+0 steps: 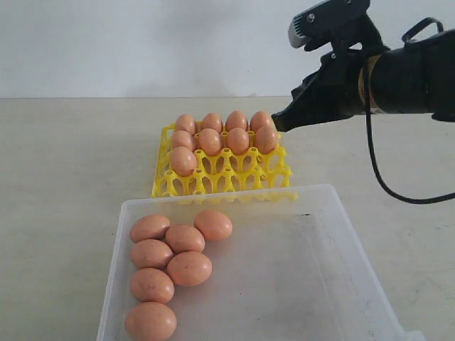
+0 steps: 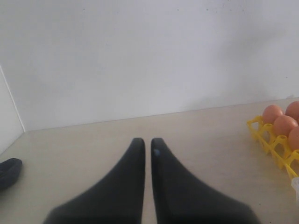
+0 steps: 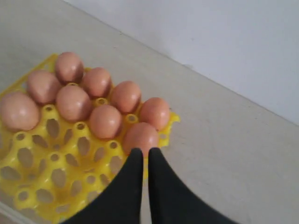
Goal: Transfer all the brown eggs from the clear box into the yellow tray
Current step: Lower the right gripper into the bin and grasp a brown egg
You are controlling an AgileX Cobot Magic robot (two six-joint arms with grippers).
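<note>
From the right gripper (image 1: 277, 122), pressed together and empty over the far right corner of the yellow tray (image 1: 234, 177), down and leftward past the filled cups to seven brown eggs (image 1: 185, 238) clustered at the left end of the clear box (image 1: 284, 193).

right tool (image 1: 279, 122) aloft, jaws together and empty; left tool (image 2: 145, 141) likewise pinched, empty
</note>
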